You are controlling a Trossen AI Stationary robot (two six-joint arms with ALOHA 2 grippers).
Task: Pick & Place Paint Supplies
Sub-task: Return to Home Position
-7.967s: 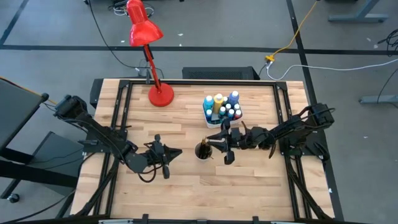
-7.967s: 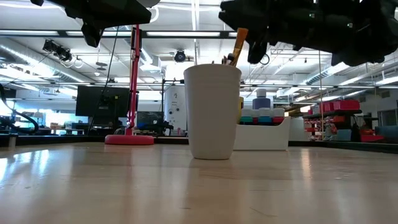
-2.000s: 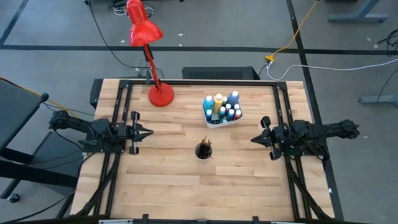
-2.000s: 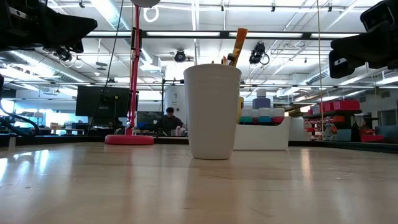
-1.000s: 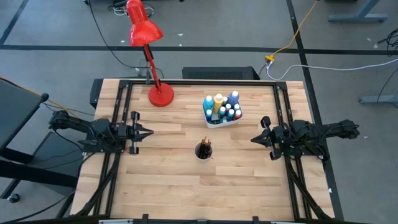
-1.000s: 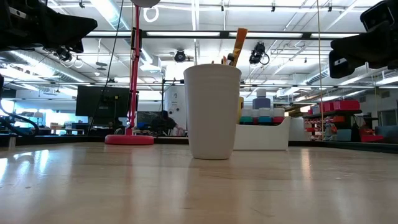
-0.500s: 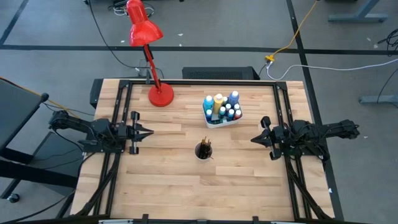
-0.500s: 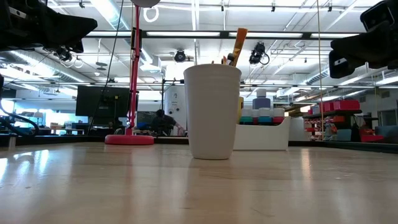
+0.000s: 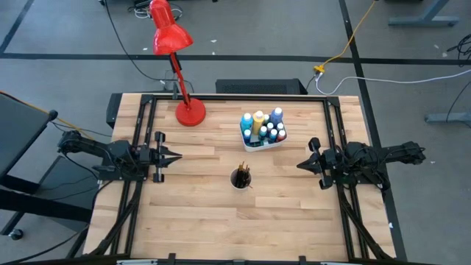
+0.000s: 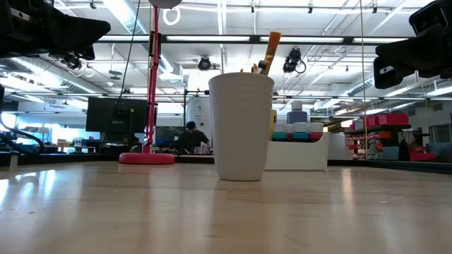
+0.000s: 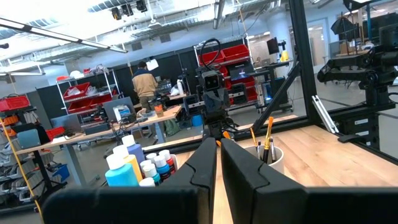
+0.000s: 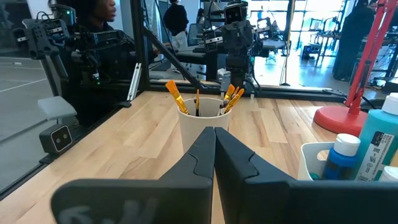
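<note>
A white cup [image 9: 240,178] stands mid-table with several thin brushes [image 12: 230,98] upright in it, their ends sticking out above the rim. Beyond it toward the far edge, a white tray [image 9: 263,143] holds several paint bottles [image 9: 259,126] in blue, teal, white and yellow, standing on their bases. My left gripper [image 9: 179,156] hovers at the table's left side, shut, pointing at the cup. My right gripper [image 9: 299,165] hovers at the right side, shut, also pointing at the cup. Both hold nothing. In the low view the cup [image 10: 241,127] hides part of the tray [image 10: 300,152].
A red desk lamp stands on its round base [image 9: 190,112] at the far left of the table. A black frame [image 9: 235,96] runs along the table's edges. Bare wood lies between the cup and the near edge.
</note>
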